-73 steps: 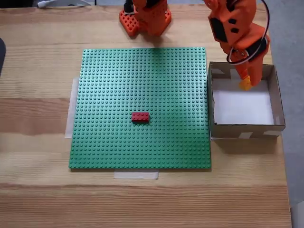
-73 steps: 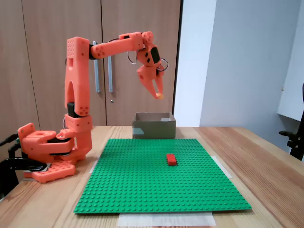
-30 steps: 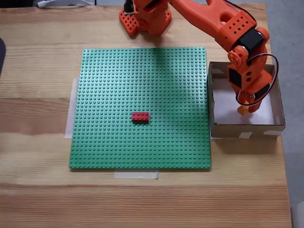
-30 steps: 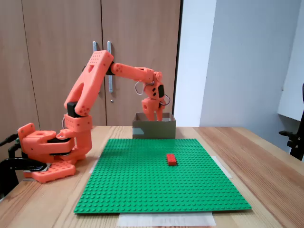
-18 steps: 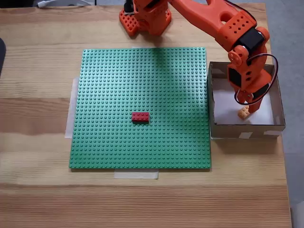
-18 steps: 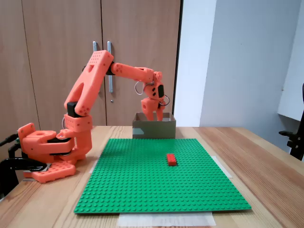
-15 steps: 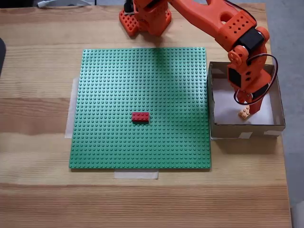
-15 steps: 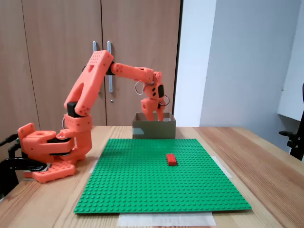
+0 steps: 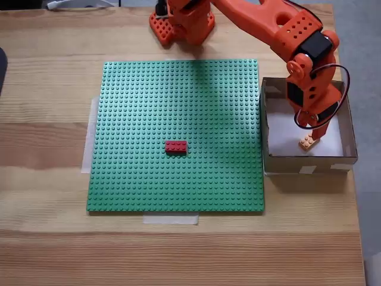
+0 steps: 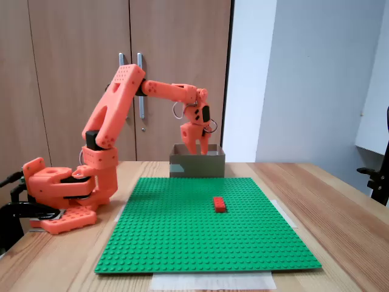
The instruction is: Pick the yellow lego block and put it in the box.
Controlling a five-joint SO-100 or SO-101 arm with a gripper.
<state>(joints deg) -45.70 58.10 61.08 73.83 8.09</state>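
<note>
Wooden tabletop point(image 9: 47, 89) carries a green baseplate point(image 9: 178, 107) flush against the box point(image 9: 351, 156) at its right edge in a fixed view. Inside, the yellow lego block point(image 9: 306, 142) lies free on the white floor, released since a second ago. The claw point(image 9: 314, 132) hovers above, slightly parted. A red brick point(image 9: 175, 146) sits mid-plate.

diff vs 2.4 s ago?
The orange gripper carried the small yellow lego block down into the brown cardboard box, let it go on the white floor, and has begun lifting, jaws open. The red brick on the green baseplate stayed put.
</note>
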